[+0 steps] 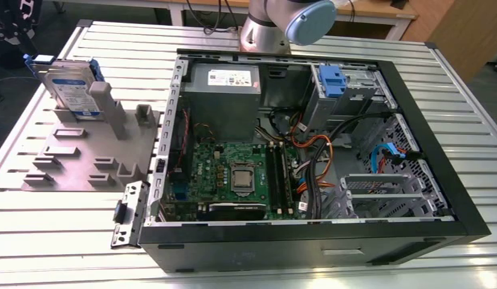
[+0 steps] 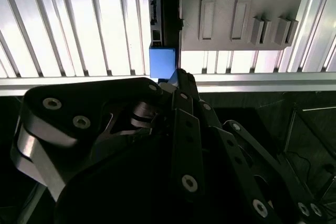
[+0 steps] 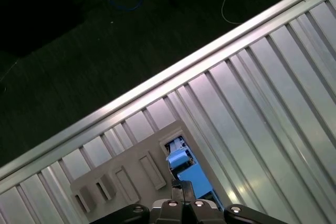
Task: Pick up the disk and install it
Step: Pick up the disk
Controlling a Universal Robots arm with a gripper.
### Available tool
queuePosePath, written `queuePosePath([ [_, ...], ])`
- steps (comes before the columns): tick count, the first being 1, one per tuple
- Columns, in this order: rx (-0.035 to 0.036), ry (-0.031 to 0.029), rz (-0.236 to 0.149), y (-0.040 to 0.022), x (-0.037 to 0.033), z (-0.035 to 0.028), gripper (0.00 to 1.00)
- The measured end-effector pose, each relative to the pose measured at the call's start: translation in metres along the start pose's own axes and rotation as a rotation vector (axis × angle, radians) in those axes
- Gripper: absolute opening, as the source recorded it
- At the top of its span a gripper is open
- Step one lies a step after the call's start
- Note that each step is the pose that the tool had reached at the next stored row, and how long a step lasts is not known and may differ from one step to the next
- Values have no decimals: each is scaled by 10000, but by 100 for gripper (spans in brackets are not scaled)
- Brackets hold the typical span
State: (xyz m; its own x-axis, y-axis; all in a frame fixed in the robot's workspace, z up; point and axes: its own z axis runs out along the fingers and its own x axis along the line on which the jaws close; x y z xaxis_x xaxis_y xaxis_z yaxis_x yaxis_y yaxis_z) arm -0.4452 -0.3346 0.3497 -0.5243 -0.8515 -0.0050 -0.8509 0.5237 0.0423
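Note:
The disk stands on edge in a grey slotted fixture at the exterior view's left, with its white-and-blue label facing out and its blue bracket on top. My gripper hangs dark at the upper left corner, above and beyond the disk and close to it. In the second wrist view the fingers lie together, pointing at the disk's blue bracket. The first wrist view shows the blue bracket just past the closed gripper, with nothing held.
An open black computer case lies on the slatted aluminium table, right of the fixture. Inside it are a motherboard, cables, a grey power supply and a drive bay with a blue tab. The table edge lies near the fixture.

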Motion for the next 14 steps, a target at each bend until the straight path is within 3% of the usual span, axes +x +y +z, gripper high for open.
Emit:
queuePosePath([
  [8,-2,16,-388,0,0,0,11],
  [14,-2,18,-435,0,0,0,11],
])
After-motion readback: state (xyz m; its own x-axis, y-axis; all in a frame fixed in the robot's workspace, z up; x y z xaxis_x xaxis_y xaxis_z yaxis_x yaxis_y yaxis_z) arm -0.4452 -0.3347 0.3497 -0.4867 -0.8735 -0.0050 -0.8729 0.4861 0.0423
